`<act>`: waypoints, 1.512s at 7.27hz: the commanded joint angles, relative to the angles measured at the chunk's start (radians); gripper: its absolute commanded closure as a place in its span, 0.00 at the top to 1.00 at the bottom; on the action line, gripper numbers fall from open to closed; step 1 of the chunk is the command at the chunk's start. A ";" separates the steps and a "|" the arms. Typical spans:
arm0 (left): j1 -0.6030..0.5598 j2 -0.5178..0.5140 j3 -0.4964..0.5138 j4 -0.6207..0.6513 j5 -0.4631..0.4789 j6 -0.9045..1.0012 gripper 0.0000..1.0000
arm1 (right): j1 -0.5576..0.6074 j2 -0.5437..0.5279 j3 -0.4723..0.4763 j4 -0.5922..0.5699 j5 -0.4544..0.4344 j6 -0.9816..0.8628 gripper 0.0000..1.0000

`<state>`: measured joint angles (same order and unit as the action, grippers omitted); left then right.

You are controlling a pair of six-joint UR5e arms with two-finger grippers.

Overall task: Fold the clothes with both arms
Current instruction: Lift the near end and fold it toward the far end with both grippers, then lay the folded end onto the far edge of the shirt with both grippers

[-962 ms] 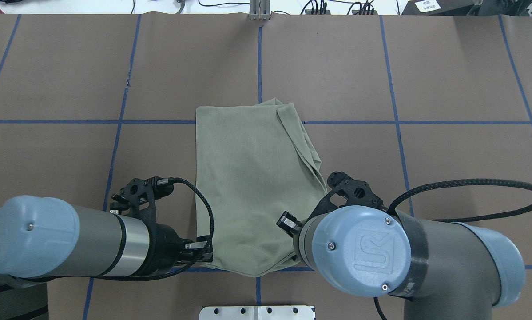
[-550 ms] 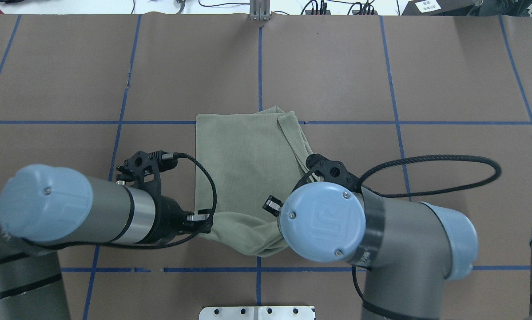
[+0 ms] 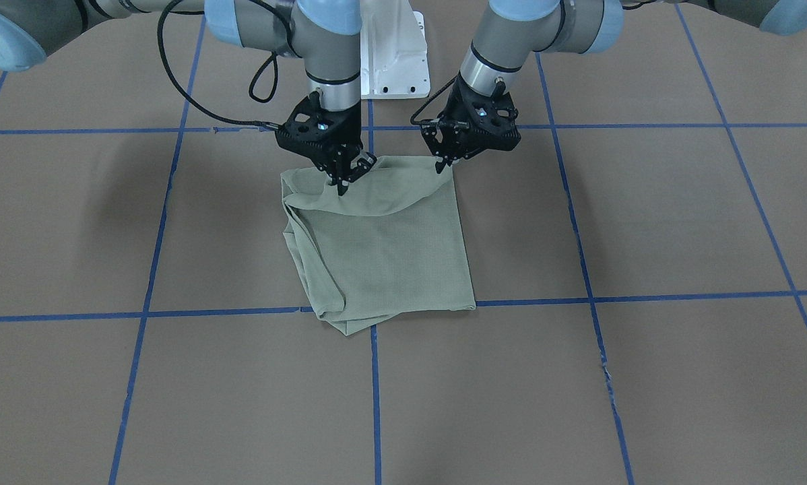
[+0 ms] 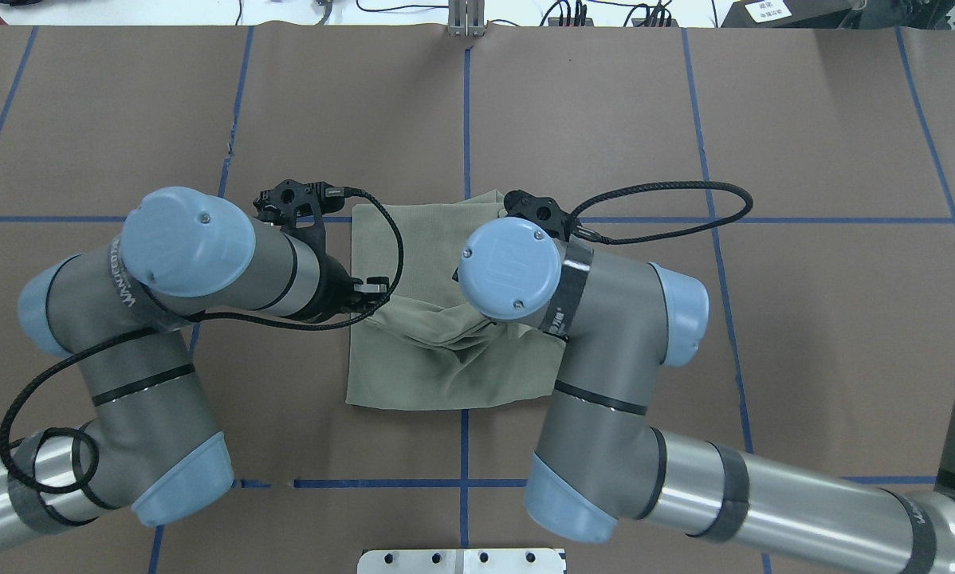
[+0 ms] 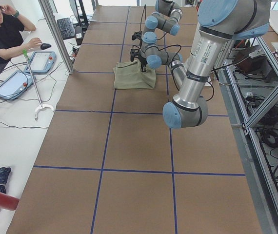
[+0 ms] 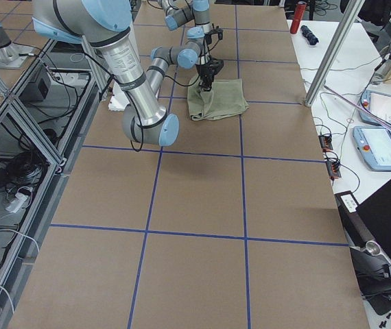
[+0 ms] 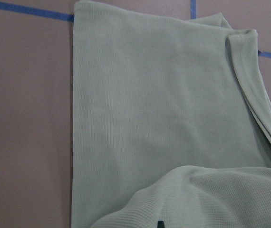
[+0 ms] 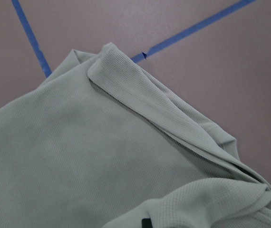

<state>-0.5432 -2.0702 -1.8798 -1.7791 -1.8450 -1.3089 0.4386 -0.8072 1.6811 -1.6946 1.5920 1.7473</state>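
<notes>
Jaws closed on both sides, left gripper [image 3: 439, 164] and right gripper [image 3: 342, 180] each pinching a robot-side corner of sage-green shirt [image 3: 390, 256], that edge lifted, sagging between them, rest flat on brown table [image 3: 646, 222]

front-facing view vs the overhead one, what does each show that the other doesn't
Only the front-facing view shows both grips: the left gripper and right gripper each pinch the raised edge of the shirt. Overhead, the right arm covers its own gripper. Both views show the fold nearest the robot, lying on the table. Both show the shirt's far half flat across a blue tape line.
</notes>
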 commanded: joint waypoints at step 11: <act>-0.119 -0.165 0.456 -0.252 0.007 0.117 0.99 | 0.147 0.129 -0.391 0.207 0.037 -0.163 0.92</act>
<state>-0.6635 -2.2258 -1.4556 -1.9923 -1.8390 -1.1927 0.5875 -0.6781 1.3042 -1.4882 1.6355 1.6040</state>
